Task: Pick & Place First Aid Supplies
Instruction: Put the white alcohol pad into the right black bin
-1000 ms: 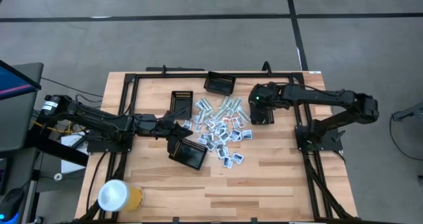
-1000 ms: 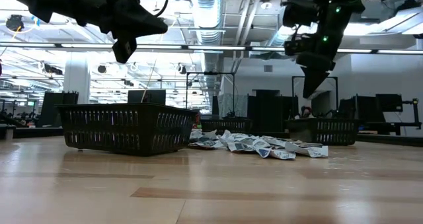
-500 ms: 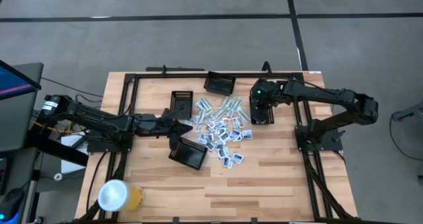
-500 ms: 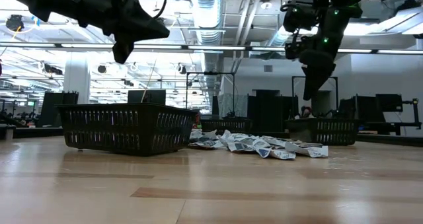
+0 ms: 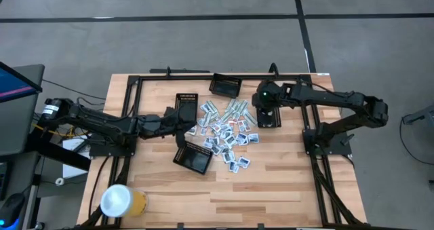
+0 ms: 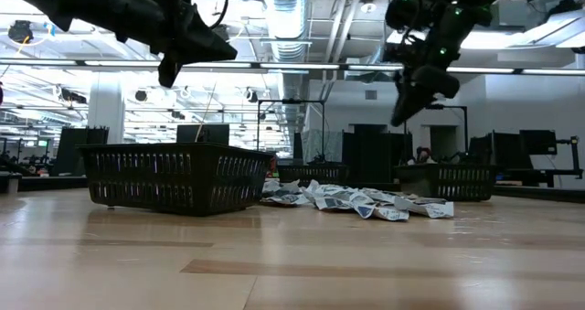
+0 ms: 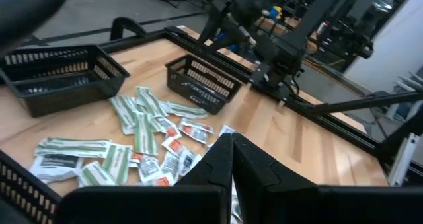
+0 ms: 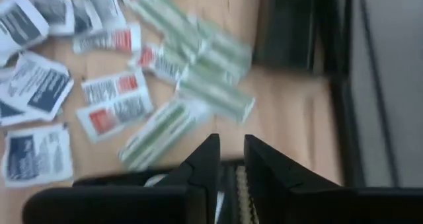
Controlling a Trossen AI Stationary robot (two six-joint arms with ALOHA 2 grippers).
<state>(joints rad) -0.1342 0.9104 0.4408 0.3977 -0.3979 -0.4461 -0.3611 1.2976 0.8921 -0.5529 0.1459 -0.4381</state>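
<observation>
Now the right gripper [image 5: 261, 106] has swung from its tray [image 5: 269, 116] toward the packets [image 5: 227, 135], fingers slightly parted and empty. Another pick looks next. The left gripper [image 5: 192, 127] stays pinched shut, seemingly empty.

free: bare table [image 5: 285, 189] front | blocked: packets [image 5: 227, 135] hemmed by four mesh trays [image 5: 192, 159]

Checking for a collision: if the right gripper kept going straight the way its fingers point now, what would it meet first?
Probably the pile's green-white strips: the right gripper, jaws slightly apart and empty, points just beyond the mesh tray below it. Depth is unclear.
</observation>
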